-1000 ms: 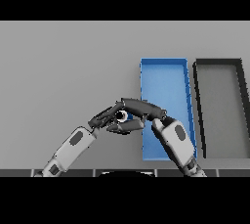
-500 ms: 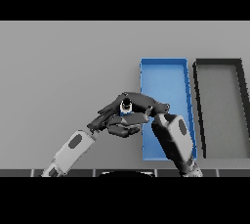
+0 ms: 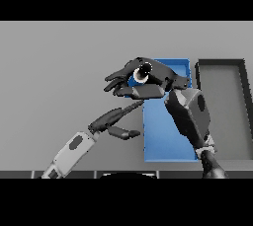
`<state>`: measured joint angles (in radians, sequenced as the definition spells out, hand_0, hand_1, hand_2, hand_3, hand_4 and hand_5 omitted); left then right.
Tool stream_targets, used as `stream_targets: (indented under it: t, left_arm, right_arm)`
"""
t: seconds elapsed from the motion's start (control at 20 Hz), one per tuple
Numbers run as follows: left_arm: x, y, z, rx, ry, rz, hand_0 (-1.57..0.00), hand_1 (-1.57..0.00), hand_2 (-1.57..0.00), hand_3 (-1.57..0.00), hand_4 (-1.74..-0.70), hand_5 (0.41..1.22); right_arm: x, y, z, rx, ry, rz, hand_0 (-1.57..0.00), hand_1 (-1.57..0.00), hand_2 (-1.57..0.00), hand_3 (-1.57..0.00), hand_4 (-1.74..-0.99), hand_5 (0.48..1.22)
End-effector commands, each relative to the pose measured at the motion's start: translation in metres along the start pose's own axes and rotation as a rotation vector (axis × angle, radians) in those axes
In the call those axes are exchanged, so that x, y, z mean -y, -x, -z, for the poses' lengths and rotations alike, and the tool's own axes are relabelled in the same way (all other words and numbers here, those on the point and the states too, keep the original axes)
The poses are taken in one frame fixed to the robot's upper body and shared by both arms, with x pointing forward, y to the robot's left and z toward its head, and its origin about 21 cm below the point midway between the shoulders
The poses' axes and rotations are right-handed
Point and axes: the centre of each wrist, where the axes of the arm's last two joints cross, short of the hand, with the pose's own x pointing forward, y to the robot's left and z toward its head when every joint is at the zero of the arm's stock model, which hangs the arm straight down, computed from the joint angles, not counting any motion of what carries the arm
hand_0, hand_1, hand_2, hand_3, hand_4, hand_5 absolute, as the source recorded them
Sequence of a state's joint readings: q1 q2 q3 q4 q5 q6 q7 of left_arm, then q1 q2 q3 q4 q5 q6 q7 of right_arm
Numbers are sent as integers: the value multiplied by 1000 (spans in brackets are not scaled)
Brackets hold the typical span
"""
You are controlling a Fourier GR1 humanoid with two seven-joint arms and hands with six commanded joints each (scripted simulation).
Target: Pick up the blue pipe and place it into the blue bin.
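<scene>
right robot hand (image 3: pixel 148 79) curled round blue pipe (image 3: pixel 140 75), lifted off surface (image 3: pixel 59 67), at left edge of blue bin (image 3: pixel 165 141). pick done, drop into bin left. left robot hand (image 3: pixel 116 121) below, fingers straight, holding nothing. dark bin (image 3: pixel 225 106) beside, right.

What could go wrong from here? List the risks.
1. The right hand holds the pipe over the bin's left edge, not its middle; released here, the pipe might strike the wall and fall onto the table.
2. Only a little of the pipe shows between the curled fingers, so the grip may be shallow and could slip.
3. The open left hand sits just below and could get bumped.
</scene>
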<state>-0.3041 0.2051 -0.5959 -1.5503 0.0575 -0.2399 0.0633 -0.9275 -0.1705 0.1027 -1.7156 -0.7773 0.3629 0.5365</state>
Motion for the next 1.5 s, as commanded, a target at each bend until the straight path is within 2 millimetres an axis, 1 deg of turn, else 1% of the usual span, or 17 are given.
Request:
stream_targets:
  t: [0.0, 0.15, 0.2, 0.3, 0.45, 0.5, 0.6, 0.65, 0.7, 0.8, 0.9, 1.05, 1.1, 1.15, 1.2, 1.35, 1.45]
  left_arm:
    - [-1, 0, -3, 2, 3, 3, 0, 0, 0, 1, -866, 484]
    - [0, -1, -4, -19, -9, -1, 1, 1, 1, 1, -856, 484]
    - [-2, -2, -5, -25, -11, 12, 1, 1, 1, 1, -850, 484]
    - [1, -3, -7, -20, -11, 17, 1, 1, 1, 1, -841, 477]
    - [-3, -4, -6, -28, -34, 35, 1, 1, 1, 1, -827, 467]
    - [-6, -2, -11, -25, -39, 29, 1, 1, 1, 1, -829, 465]
    - [-4, -4, -10, -33, -35, 33, 1, 1, 1, 1, -825, 461]
    - [-5, -2, -12, -38, -36, 38, 1, 1, 1, 1, -824, 462]
    - [-5, -2, -12, -34, -38, 32, 1, 1, 1, 1, -828, 462]
    - [-8, -5, -15, -21, -36, 35, 1, 1, 1, 1, -827, 464]
    - [-7, -3, -11, -43, -33, 35, 1, 1, 1, 1, -825, 468]
    - [-8, -1, -16, -34, -33, 32, 1, 1, 1, 1, -829, 470]
    - [-6, -5, -15, -30, -27, 32, 1, 1, 1, 1, -828, 470]
    - [-3, -3, -15, -36, -26, 34, 1, 1, 1, 1, -826, 470]
    - [-2, -3, -12, -41, -28, 33, 1, 1, 1, 1, -827, 471]
    - [-4, -7, -10, -33, -29, 34, 1, 1, 1, 1, -826, 475]
    - [-4, -5, -9, -44, -30, 35, 1, 1, 1, 1, -827, 474]
  right_arm:
    - [5, -6, 1, 6, 35, -7, -1571, -1571, -1571, -1571, -1496, 1221]
    - [37, -23, 0, 15, 206, -65, -1571, -1571, -1571, -1571, -1498, 1221]
    - [46, -20, -2, -10, 244, -79, -1571, -1571, -1571, -1571, -1498, 1221]
    - [70, -16, -18, -73, 353, -103, -1571, -1571, -1571, -1571, -1498, 1221]
    - [100, 4, -46, -186, 497, -62, -1571, -1571, -1571, -1571, -1499, 1221]
    - [106, 14, -56, -212, 550, -40, -1571, -1571, -1571, -1571, -1499, 1221]
    - [115, 30, -78, -286, 628, -14, -1571, -1571, -1571, -1571, -1499, 1221]
    - [116, 43, -87, -323, 658, 10, -1571, -1571, -1571, -1571, -1499, 1221]
    - [118, 50, -94, -353, 680, 26, -1571, -1571, -1571, -1571, -1499, 1221]
    - [112, 68, -113, -428, 732, 57, -1571, -1571, -1571, -1571, -1499, 1221]
    - [107, 87, -132, -513, 799, 101, -1571, -1571, -1571, -1571, -1499, 1221]
    - [97, 113, -158, -636, 902, 145, -1571, -1571, -1571, -1571, -1499, 1221]
    - [97, 116, -164, -678, 915, 144, -1571, -1571, -1571, -1351, -1548, 1221]
    - [91, 123, -167, -712, 915, 146, -1571, -1571, -1571, -1080, -1586, 1221]
    - [85, 130, -173, -757, 905, 151, -1571, -1571, -1571, -1178, -1569, 1221]
    - [73, 151, -184, -883, 892, 168, -1571, -1571, -1571, -693, -1653, 1205]
    - [67, 162, -188, -967, 914, 196, -1571, -1571, -1571, -1009, -1583, 1199]
